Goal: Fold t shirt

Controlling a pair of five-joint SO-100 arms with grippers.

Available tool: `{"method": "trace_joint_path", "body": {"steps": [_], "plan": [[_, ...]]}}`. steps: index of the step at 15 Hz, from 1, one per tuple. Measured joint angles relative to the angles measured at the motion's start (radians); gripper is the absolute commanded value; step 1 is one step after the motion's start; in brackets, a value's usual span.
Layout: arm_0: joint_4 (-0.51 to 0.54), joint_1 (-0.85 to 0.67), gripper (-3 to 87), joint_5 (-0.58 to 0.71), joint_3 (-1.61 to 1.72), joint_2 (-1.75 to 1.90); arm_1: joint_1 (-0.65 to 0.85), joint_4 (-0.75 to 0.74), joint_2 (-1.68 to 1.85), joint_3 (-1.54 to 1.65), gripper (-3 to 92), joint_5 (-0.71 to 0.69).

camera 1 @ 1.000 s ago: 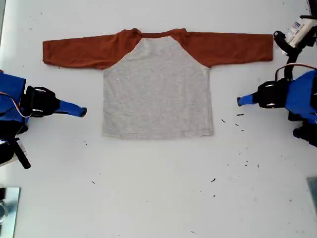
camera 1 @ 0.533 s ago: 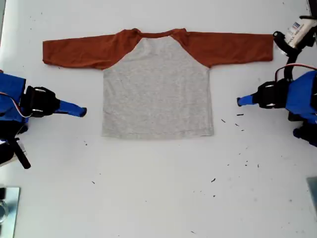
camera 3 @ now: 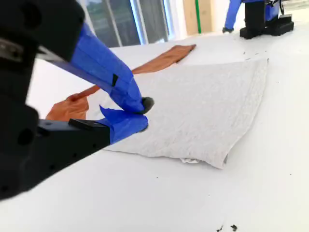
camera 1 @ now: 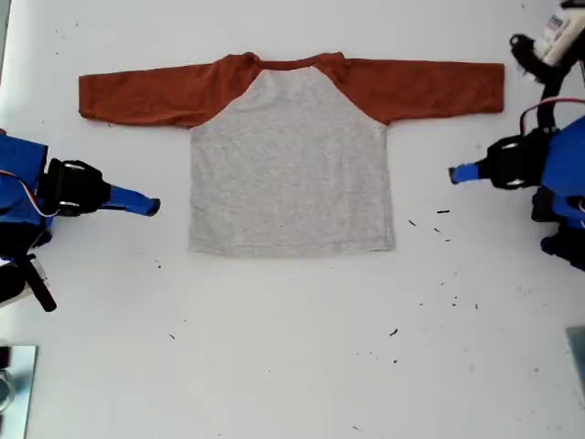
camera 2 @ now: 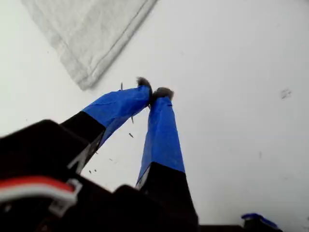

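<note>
Across the exterior view, a white tabletop (camera 1: pixel 292 366) carries the whole scene. It is bare apart from the garment, so cloth can slide and turn over freely.

Between centre and 12 o'clock in that view lies the t shirt (camera 1: pixel 291 174), spread flat. Its grey body is square to the frame and its hem faces 6 o'clock. The neckline faces 12 o'clock. The two rust-orange sleeves (camera 1: pixel 146 93) reach straight out toward 9 and 3 o'clock. No print shows on the upper face. This open, unwrinkled layout probably serves as the start of the fold, since no edge is yet turned over.

At 9 o'clock of the exterior view my second hand (camera 1: pixel 151 207) points inward at the shirt's side seam, near it but not touching. In the second wrist view its blue-taped tips meet and hold nothing, and the near hem corner lies just beyond them.

At 3 o'clock of the exterior view my first hand (camera 1: pixel 453 173) mirrors this pose. It stands a little farther from the cloth. Its jaws are likewise pressed together and empty, and the first wrist view shows the other hem corner ahead of them. The facing stance suits a two-sided pick. Each hand would have to part its jaws before it could pinch a sleeve or corner.

Dark specks (camera 1: pixel 443 212) dot the tabletop between 3 and 5 o'clock, clear of the shirt.
</note>
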Motion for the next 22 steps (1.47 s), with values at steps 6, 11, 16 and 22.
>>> {"method": "trace_joint_path", "body": {"steps": [6,11,16,22], "plan": [[0.0,0.0,-0.3,0.0,0.0,0.0,0.607,0.218,-0.77,-0.813,37.7,-0.383],[0.0,0.009,-0.3,0.0,0.0,0.0,0.902,0.114,-0.81,-0.758,37.0,-0.541],[0.0,0.02,-0.3,0.0,0.0,0.0,1.0,-0.253,-0.831,-0.393,35.6,-0.655],[0.0,0.02,-0.3,0.0,0.0,0.0,1.002,-0.566,-1.15,-0.318,3.6,-0.735]]}}
